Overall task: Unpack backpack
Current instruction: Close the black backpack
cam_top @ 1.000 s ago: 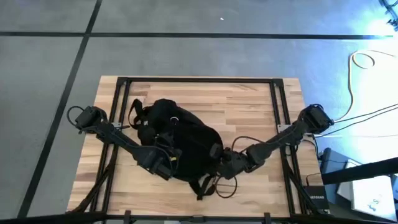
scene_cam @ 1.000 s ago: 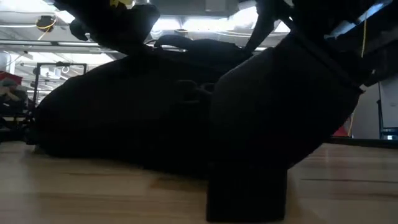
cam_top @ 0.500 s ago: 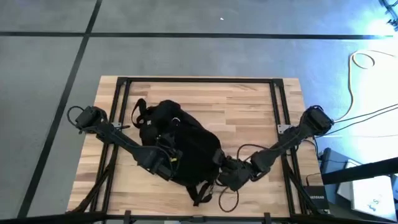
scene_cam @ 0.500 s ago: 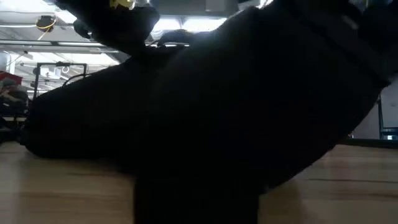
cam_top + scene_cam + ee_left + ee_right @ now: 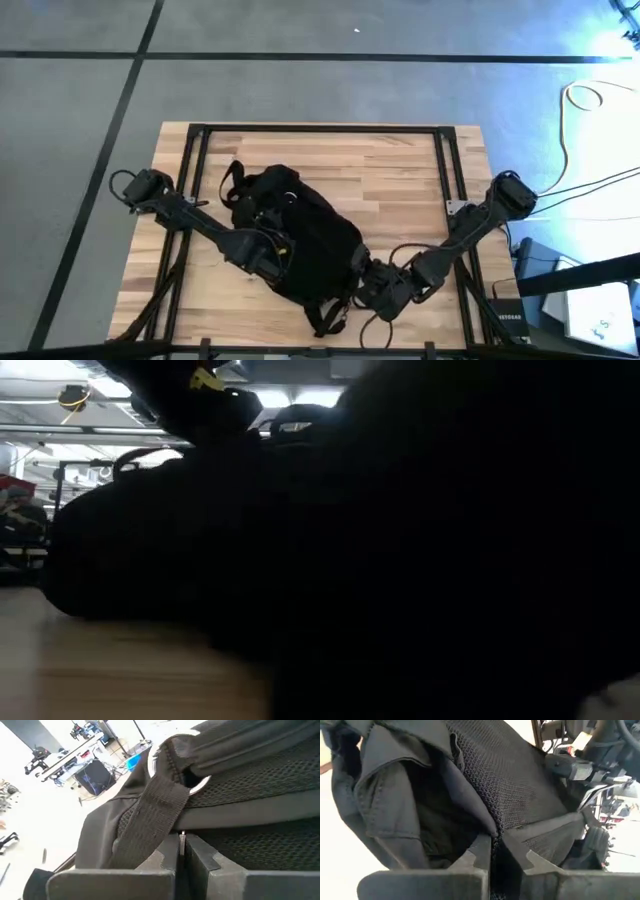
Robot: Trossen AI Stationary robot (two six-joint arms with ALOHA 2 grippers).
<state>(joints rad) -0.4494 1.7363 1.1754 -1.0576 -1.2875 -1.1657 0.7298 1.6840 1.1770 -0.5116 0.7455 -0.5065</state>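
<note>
From above, the backpack (image 5: 300,245) lies on its side a little left of the middle of the wooden table (image 5: 400,170), straps trailing off its near end. The left gripper (image 5: 268,258) presses in at the bag's left flank, while the right gripper (image 5: 368,285) works at the bag's near right corner, both arms reaching in from the table's outer edges. Nothing sits on the wood beside the bag, so by my reading the unpacking has barely begun: the opening is being worked and every item is yet to come out.

Down at table height, the backpack (image 5: 150,560) fills nearly everything as a dark mass; the right part of the picture is blocked by something black close to the lens, and I cannot tell what it is.

On the left wrist camera, the left gripper (image 5: 181,851) has its fingers almost together, pinched on a small metal zip pull (image 5: 182,840) just beneath a webbing strap (image 5: 155,810) that runs through a pale ring on the backpack (image 5: 260,795).

Over to the right wrist camera: the right gripper (image 5: 496,847) has its fingers drawn close, clamped on a fold of the backpack's (image 5: 410,815) mesh-lined fabric (image 5: 505,785) at the edge of a gaping flap. The interior beyond is too dark to read.
</note>
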